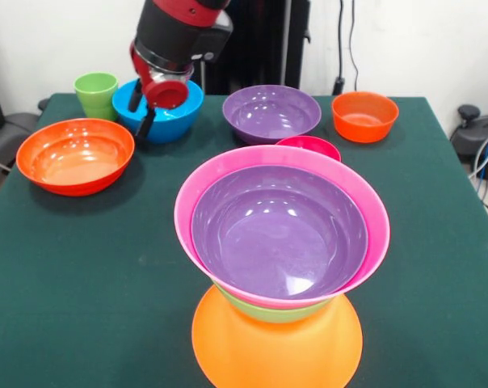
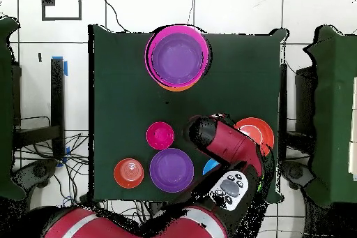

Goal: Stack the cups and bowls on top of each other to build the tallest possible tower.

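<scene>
The tower stands at the front of the table in the front view: an upturned orange bowl (image 1: 276,343), a green bowl (image 1: 270,311), a pink bowl (image 1: 228,166), and a purple bowl (image 1: 276,230) nested on top. It shows from above in the overhead view (image 2: 178,57). My gripper (image 1: 139,121) hangs in the air in front of the blue bowl (image 1: 179,109), open, with both fingers clear of the rim. The light-green cup (image 1: 96,93) stands just left of it. In the overhead view the arm (image 2: 223,144) hides the gripper and most of the blue bowl (image 2: 209,167).
A large red-orange bowl (image 1: 74,153) (image 2: 254,132) sits beside the blue one. A second purple bowl (image 1: 271,111) (image 2: 171,169), a small magenta bowl (image 1: 313,145) (image 2: 160,135) and a small red-orange bowl (image 1: 364,115) (image 2: 128,172) sit along the robot's side.
</scene>
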Robot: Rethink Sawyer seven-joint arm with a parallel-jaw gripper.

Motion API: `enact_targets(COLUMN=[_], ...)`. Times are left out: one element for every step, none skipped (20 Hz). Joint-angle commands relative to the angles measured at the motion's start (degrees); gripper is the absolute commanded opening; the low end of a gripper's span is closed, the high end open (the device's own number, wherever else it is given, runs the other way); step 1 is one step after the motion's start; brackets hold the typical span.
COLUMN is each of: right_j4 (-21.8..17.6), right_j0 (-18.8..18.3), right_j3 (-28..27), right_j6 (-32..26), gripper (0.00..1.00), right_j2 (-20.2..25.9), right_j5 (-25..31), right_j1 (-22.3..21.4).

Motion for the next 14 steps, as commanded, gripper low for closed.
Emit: enact_targets(right_j4=[-3.8, -3.9, -4.0, -4.0, -4.0, -3.8, -3.6, -3.5, -3.4, -3.4, -3.3, -3.2, -3.3, -3.3], right_j0=[-1.6, -1.8, -1.9, -2.0, -2.2, -2.2, -2.3, -2.3, -2.3, -2.4, -2.4, -2.4, -2.3, -2.2], right_j3=[2.5, 2.5, 2.4, 2.5, 2.5, 2.6, 2.8, 3.0, 3.1, 3.3, 3.4, 3.5, 3.5, 3.5], right_j6=[1.4, 1.5, 1.5, 1.6, 1.7, 1.9, 2.2, 2.5, 2.7, 2.8, 2.9, 3.1, 3.2, 3.3], gripper=[1.0, 1.0, 1.0, 1.0, 1.0, 1.0, 1.0, 1.0, 1.0, 1.0, 1.0, 1.0, 1.0, 1.0], right_j2=[10.8, 11.0, 11.1, 11.3, 11.4, 11.5, 11.8, 11.9, 12.0, 12.2, 12.3, 12.3, 12.3, 12.2], right_j5=[-3.8, -4.0, -4.0, -4.1, -4.2, -4.3, -4.6, -4.9, -5.0, -5.0, -5.0, -5.1, -5.3, -5.2], right_j1=[4.2, 4.3, 4.4, 4.5, 4.6, 4.7, 4.9, 5.0, 5.1, 5.2, 5.2, 5.4, 5.4, 5.4])
